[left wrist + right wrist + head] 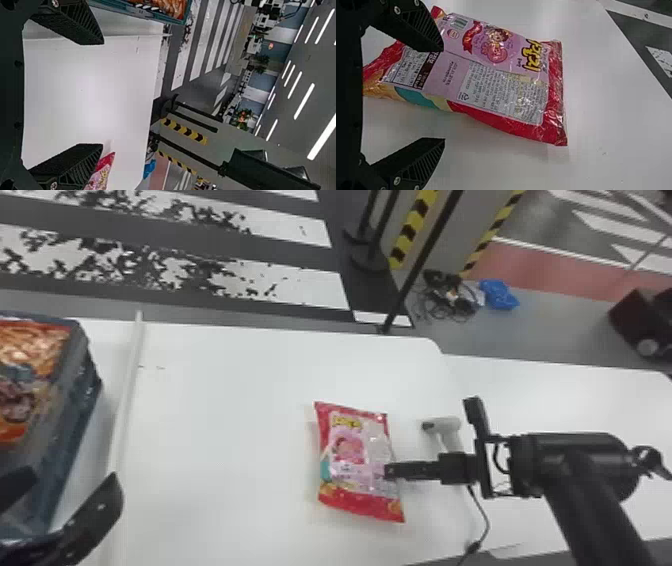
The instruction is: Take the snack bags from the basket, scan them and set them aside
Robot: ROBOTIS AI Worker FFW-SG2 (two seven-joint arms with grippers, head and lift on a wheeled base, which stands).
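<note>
A red-and-pink snack bag (357, 455) lies on the white table, its barcode side facing the camera in the right wrist view (494, 79). My right gripper (388, 471) is at the bag's right edge; in its wrist view the gripper (443, 95) stands open, one finger over the bag and the other beside it. My left gripper (75, 476) is at the lower left by the dark blue basket (75, 410), which holds an orange snack bag (30, 355). Seen from its own wrist, the left gripper (103, 94) is open with nothing between its fingers.
A light grey handheld scanner (447, 425) lies right of the bag, near the right arm, with a black cable (482, 515) below. A raised white strip (127, 390) runs between the basket and the bag. A black pole (422, 260) stands behind the table.
</note>
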